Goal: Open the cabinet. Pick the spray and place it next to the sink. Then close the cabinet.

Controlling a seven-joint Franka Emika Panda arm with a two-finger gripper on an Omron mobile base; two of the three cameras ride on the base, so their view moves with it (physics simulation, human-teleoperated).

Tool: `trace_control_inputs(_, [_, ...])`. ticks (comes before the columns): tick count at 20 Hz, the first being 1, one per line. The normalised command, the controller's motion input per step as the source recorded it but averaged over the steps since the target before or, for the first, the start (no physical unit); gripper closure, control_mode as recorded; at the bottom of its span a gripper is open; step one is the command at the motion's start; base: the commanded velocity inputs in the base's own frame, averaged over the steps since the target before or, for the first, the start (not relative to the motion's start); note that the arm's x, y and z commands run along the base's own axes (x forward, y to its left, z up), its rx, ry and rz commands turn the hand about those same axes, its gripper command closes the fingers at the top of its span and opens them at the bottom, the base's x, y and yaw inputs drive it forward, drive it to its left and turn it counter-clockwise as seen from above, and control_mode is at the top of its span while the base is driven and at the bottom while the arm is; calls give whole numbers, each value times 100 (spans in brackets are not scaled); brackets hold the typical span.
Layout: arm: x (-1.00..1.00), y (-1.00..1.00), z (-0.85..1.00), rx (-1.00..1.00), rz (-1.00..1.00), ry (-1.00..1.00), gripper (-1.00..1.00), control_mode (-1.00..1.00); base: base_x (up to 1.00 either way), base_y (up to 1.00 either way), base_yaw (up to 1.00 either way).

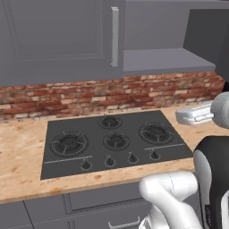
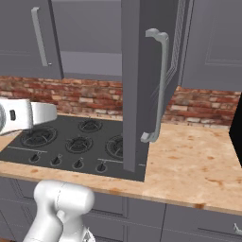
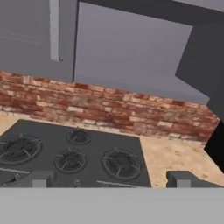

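Cabinet [image 2: 90,42]: right door [image 2: 142,85] stands swung fully open, left door [image 1: 58,36] shut; step one done. Spray is not seen inside. Gripper [image 3: 109,178] is wide open, empty, above the hob [image 1: 114,141]. Pick, place and closing remain.

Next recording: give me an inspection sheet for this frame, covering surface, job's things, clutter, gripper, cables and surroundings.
Surface: pale wooden counter with a built-in black gas hob.
Job's things: the cabinet has its right door swung open and its left door shut; the open half's shelf looks bare. The spray: nothing seen.
Clutter: nothing seen.
Gripper: gripper open, holding nothing, facing the open cabinet from above the hob.
Cables: nothing seen.
Surroundings: red brick backsplash, grey drawers below the counter.
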Motion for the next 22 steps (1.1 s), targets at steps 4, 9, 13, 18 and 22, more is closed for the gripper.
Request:
trace_control_inputs(4, [-17,8,36,9,-36,8,-100,-100,0,0,0])
trace_control_inputs(9, [-29,4,26,16,-12,2,-100,-100,0,0,0])
trace_control_inputs(13, [-26,11,0,9,2,0,-100,-100,0,0,0])
trace_control_inputs(18, [-33,25,0,14,19,0,-100,-100,0,0,0])
trace_control_inputs(22, [-24,27,6,9,31,0,-100,-100,0,0,0])
